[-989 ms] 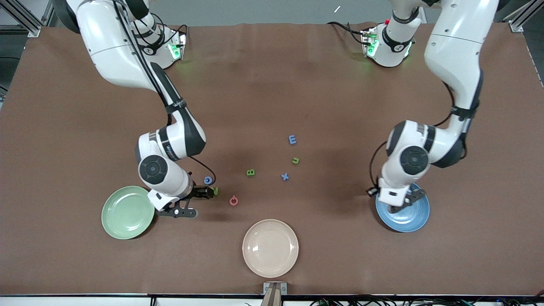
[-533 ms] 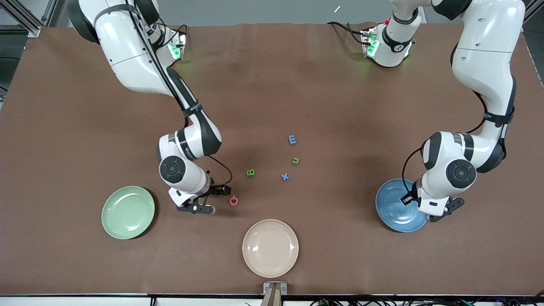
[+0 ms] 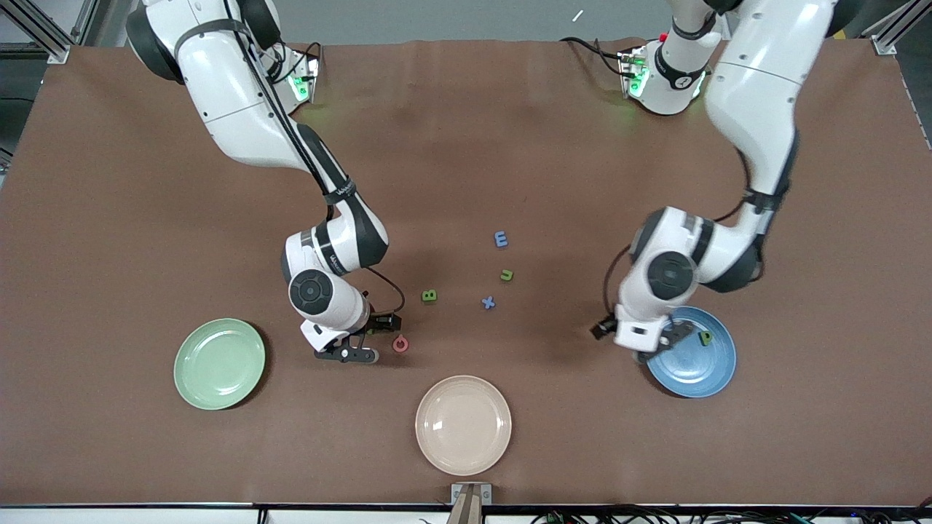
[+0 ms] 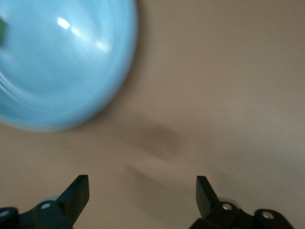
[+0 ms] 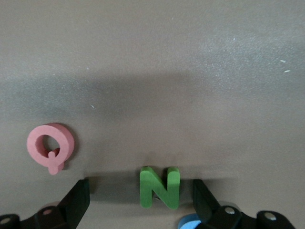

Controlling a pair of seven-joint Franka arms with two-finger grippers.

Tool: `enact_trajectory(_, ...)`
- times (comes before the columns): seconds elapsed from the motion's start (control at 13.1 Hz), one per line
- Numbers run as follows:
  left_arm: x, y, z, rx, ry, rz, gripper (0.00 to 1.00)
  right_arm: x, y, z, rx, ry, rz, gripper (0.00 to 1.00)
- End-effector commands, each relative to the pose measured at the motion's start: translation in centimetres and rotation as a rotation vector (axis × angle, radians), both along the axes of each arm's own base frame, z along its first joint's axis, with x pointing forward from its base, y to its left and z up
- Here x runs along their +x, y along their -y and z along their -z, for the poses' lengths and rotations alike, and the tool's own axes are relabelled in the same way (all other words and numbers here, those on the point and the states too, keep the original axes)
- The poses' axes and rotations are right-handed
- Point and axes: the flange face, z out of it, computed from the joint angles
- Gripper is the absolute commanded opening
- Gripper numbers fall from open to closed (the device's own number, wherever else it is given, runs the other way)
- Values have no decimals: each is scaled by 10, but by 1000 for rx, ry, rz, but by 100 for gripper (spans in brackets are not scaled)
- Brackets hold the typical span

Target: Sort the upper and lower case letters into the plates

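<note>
The right hand has moved from beside the green plate to the green N, fingers apart. The left hand has opened, leaving a green letter on the blue plate.

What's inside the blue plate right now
One small green letter lies in the blue plate, near its middle. The open left gripper and wrist cover the plate's edge toward the right arm's end, so anything under them can't be seen.

Pink letter: Q
Green letter by the right gripper: N
Blue letter: E
Green letter near table middle: B
Small green letter: u
Small blue letter: x
Green letter on blue plate: P
</note>
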Motion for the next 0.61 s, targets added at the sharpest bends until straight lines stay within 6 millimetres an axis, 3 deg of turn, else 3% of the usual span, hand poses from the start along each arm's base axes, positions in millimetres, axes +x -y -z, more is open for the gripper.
enact_trajectory(0.0,-30,57,9,8,4,-49,92,-3,2,1,-20,-1,-19,60)
enact_trajectory(0.15,-61,112,21,-13,29,-135,88,-2,3,-1,-21,1,-17,38)
enact_trajectory(0.38,-78,148,36,-74,81,-357,83,1,8,-3,-20,5,-6,19)
enact_trajectory(0.53,-83,156,41,-78,83,-440,79,5,14,-6,-22,9,6,12)
